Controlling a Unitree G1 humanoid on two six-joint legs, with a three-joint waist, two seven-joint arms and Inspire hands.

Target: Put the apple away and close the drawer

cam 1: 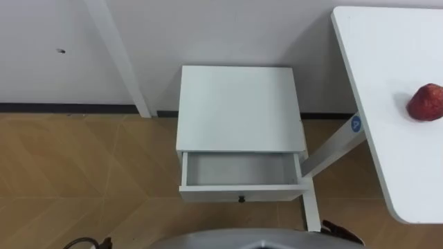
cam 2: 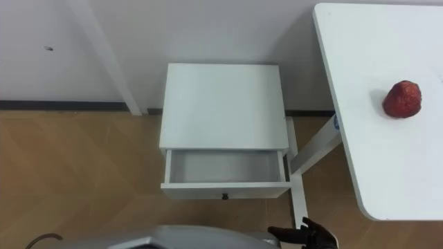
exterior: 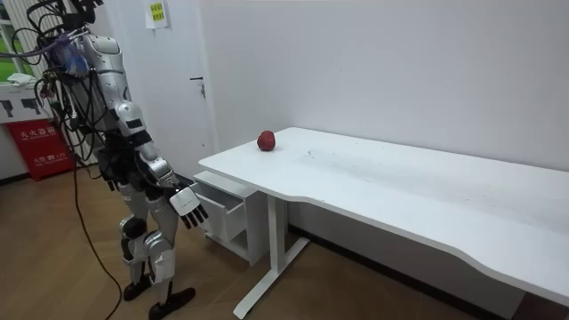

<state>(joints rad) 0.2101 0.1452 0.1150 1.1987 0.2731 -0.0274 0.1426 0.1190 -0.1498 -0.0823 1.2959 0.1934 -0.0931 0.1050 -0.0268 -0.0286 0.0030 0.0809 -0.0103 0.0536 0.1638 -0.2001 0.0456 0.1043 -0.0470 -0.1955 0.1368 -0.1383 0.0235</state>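
I am judging that no part of the task is done yet. The dark red, roundish apple (cam 1: 426,102) is lying on the flat white worktop (cam 1: 387,62) at the right of the scene. It is sitting near the worktop's end closest to the cabinet, well apart from the drawer, and no hand is touching it.

The small white cabinet with a square top (cam 1: 239,107) is standing against the far wall, just left of the worktop's white leg (cam 1: 332,149). Its single white drawer (cam 1: 239,170) is standing pulled out towards me, with a small dark knob (cam 1: 241,199) on its near front. The drawer's pale bottom is showing bare, and nothing is lying in it.

I am standing the robot on the brown wooden floor (cam 1: 83,173), facing the cabinet with the worktop to its right. The right hand (exterior: 189,204) is hanging low in front of the drawer with its fingers loosely spread, holding nothing.

By my reckoning everything is still to do: reaching right to take the apple, laying it in the drawer, and pushing the drawer front in until it is shutting flush.
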